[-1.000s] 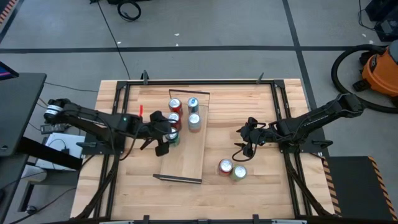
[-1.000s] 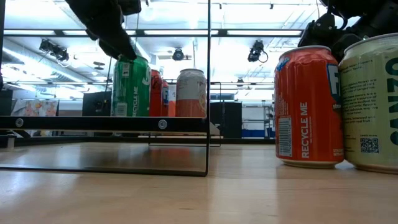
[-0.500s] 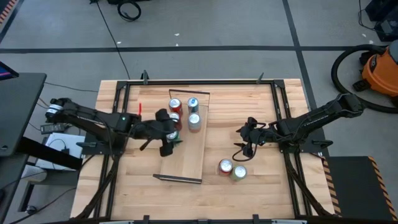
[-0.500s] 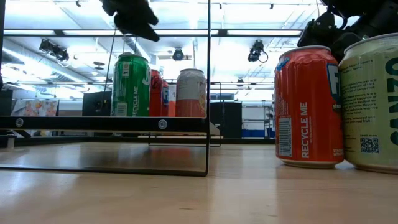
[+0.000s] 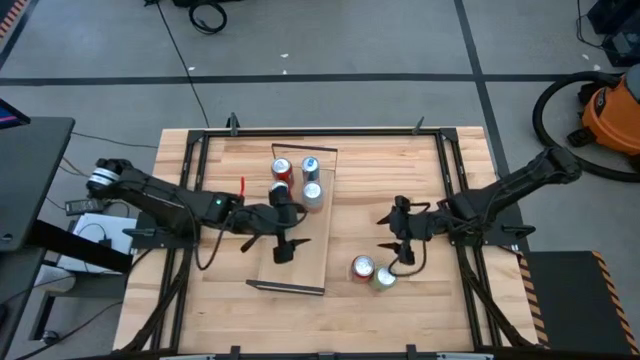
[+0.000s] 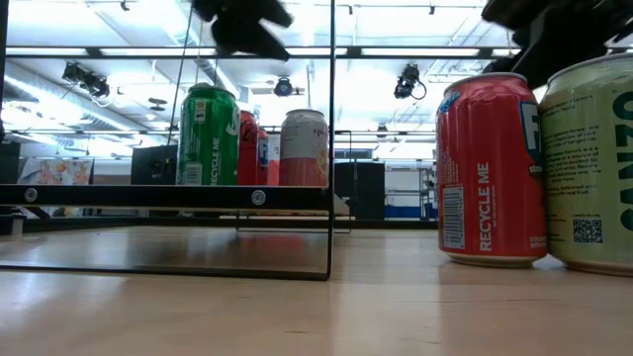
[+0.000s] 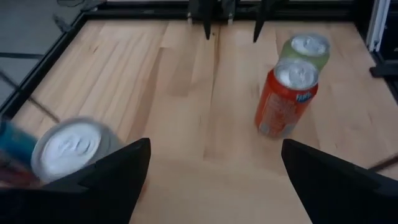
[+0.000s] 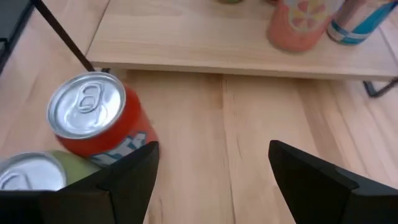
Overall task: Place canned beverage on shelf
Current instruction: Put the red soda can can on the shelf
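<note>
The left gripper [image 5: 284, 247] hangs over the shelf [image 5: 300, 262], fingers wide apart and empty. Right gripper [image 5: 398, 243], also spread and empty, is near the orange can [image 5: 362, 266] on the worktop [image 5: 220, 310].

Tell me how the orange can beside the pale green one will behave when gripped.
The orange can stands upright with its tab unbroken, so it is probably full and heavy. Its smooth round wall may slip. Touching the pale green can, it could nudge that one over.
</note>
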Robot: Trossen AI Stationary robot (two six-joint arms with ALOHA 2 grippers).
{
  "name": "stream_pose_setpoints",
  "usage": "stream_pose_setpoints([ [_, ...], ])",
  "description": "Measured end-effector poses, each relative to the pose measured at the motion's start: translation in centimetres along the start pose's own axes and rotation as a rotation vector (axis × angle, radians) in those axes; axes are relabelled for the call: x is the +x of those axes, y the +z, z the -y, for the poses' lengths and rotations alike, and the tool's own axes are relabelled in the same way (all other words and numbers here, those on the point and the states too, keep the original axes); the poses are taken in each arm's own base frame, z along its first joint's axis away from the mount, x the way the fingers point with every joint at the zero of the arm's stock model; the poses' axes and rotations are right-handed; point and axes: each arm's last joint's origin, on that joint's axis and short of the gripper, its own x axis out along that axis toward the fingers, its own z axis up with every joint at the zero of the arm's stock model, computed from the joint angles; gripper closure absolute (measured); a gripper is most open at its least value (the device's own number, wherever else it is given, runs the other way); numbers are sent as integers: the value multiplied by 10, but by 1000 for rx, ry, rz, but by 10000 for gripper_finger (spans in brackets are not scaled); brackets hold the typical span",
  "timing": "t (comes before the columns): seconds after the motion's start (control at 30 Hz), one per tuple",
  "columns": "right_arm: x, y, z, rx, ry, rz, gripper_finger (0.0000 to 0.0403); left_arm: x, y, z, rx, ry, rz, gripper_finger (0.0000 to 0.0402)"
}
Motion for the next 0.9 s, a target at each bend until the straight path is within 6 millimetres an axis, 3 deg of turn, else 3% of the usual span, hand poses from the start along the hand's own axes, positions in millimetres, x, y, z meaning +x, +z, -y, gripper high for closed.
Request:
stream_pose_setpoints([
  [0.23, -18, 9, -23, -20, 9, -6, 89, 28, 26, 15, 55, 2, -20, 28],
  [0.43, -24, 4, -32, -22, 27, -18, 89, 61, 44, 26, 88, 7, -45, 28],
  [0.6, -27, -3, -33, -9, -55, -34, 89, 84, 51, 36, 122, -31, -56, 26],
  [0.9, -32, -23, -22, 101, -171, -217, 89, 127, 60, 55, 104, -158, -127, 17],
])
